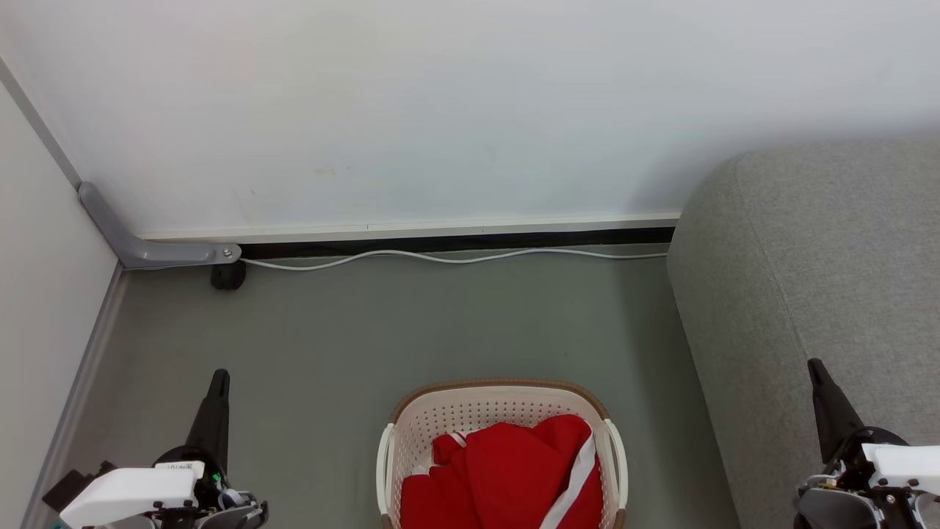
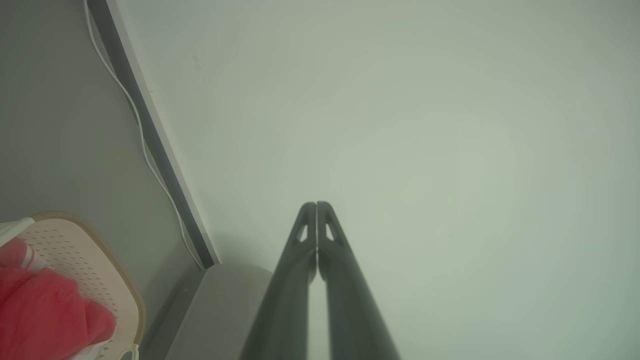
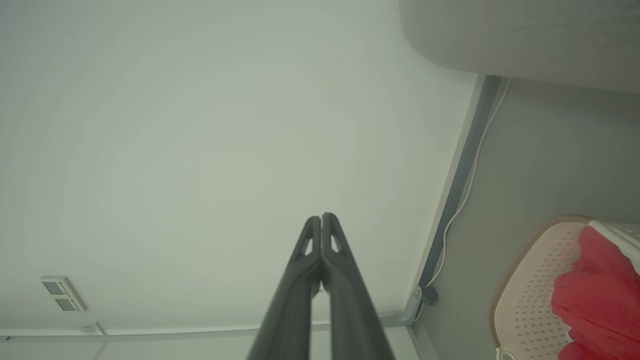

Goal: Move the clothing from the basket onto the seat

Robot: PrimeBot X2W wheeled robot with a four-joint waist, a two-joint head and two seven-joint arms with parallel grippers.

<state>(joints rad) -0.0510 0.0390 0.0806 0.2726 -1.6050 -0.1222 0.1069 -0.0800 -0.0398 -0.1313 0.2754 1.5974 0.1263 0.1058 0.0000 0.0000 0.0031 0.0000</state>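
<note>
The cream basket [image 1: 411,426] with a brown rim stands on the floor at the bottom centre of the head view, and red clothing [image 1: 507,470] with white trim is heaped inside it. The grey seat [image 1: 822,279] rises at the right. My left gripper [image 1: 219,376] is shut and empty at the lower left, well left of the basket. My right gripper [image 1: 814,365] is shut and empty at the lower right, in front of the seat. The left wrist view catches the basket [image 2: 75,255] and clothing [image 2: 45,315] beside the left gripper [image 2: 316,205]. The right wrist view holds the right gripper [image 3: 320,217], basket [image 3: 530,280], clothing [image 3: 600,295] and seat [image 3: 525,35].
A white wall runs across the back with a skirting board, and a white cable [image 1: 455,257] lies along its foot. A grey bracket [image 1: 147,246] and a black wheel [image 1: 228,275] sit in the left corner. Grey floor [image 1: 411,323] stretches between wall and basket.
</note>
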